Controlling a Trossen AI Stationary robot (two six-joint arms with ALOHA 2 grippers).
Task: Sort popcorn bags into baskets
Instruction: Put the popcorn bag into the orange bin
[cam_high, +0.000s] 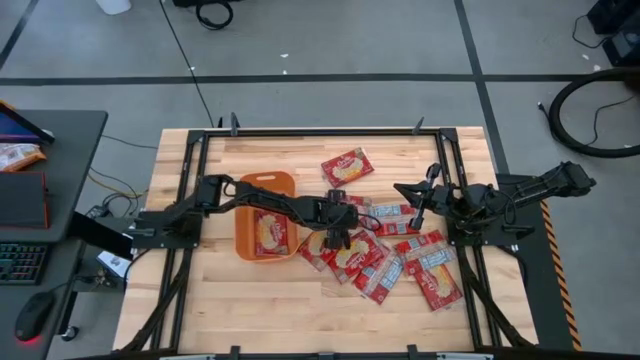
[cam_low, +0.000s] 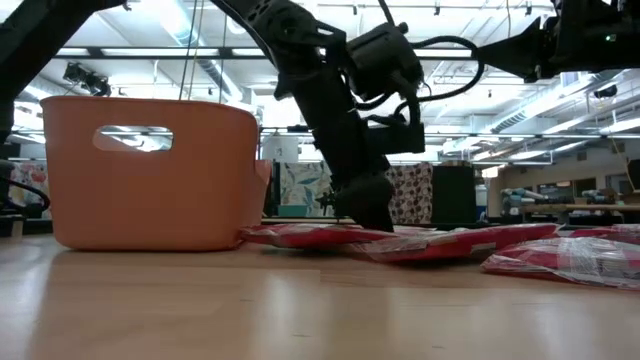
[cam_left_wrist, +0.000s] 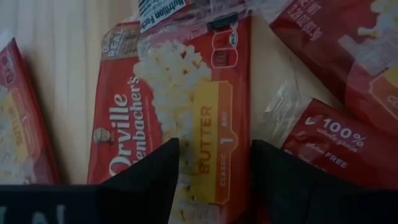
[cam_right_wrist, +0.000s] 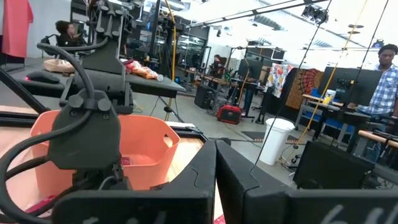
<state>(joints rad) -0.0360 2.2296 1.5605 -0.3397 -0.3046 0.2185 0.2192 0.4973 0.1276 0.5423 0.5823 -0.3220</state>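
Left gripper (cam_left_wrist: 214, 180) stood wide over a popcorn bag (cam_left_wrist: 180, 106) mid-table: looked light, flat, slippery film; pinch one edge.

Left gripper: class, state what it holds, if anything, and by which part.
Nothing is held. The left gripper stands open over a popcorn bag on the table, one finger on each side of its butter label.
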